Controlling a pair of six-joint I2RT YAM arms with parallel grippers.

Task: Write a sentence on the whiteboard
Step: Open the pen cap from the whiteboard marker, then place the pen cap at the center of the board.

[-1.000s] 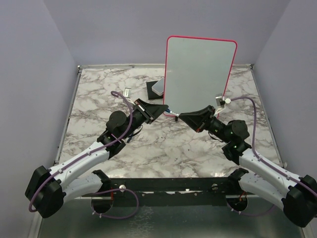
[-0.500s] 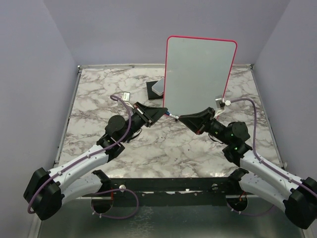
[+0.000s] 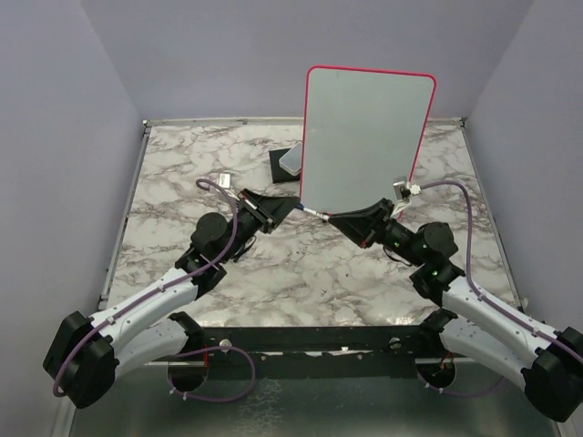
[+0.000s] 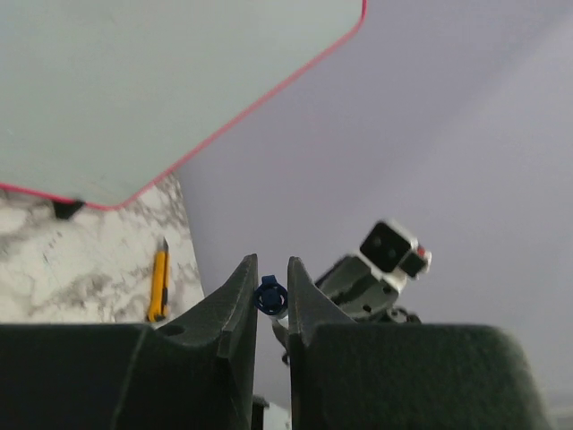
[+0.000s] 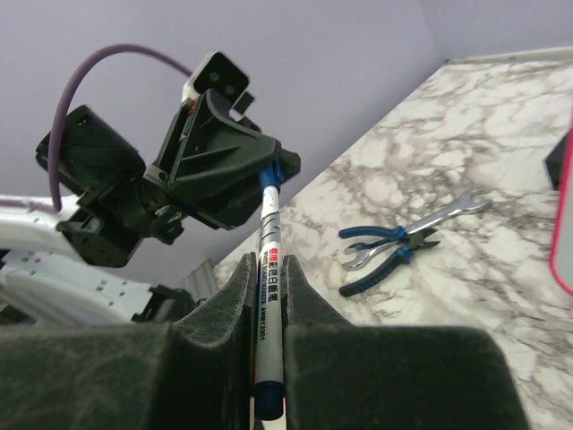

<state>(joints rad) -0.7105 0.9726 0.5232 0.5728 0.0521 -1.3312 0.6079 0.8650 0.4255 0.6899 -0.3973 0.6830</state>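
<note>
Noting both arms reaching in over the middle of the worktop, wrists angled toward each other, fingertips nearly meeting just in front of the lower left corner of the whiteboard (image 3: 364,118). Board stands upright near the far edge, right of centre, face blank: no sentence on it yet. Marker (image 5: 271,224) bridges the two hands, long axis roughly along the board's foot, not pointing at it. Right gripper (image 3: 335,217) clamped on the barrel; left gripper (image 3: 290,208) pinched on its blue end (image 4: 270,296), likely the cap. Board lies beyond and above both. Judgement: cap pulls off along that axis, then right wrist turns the tip boardward.
</note>
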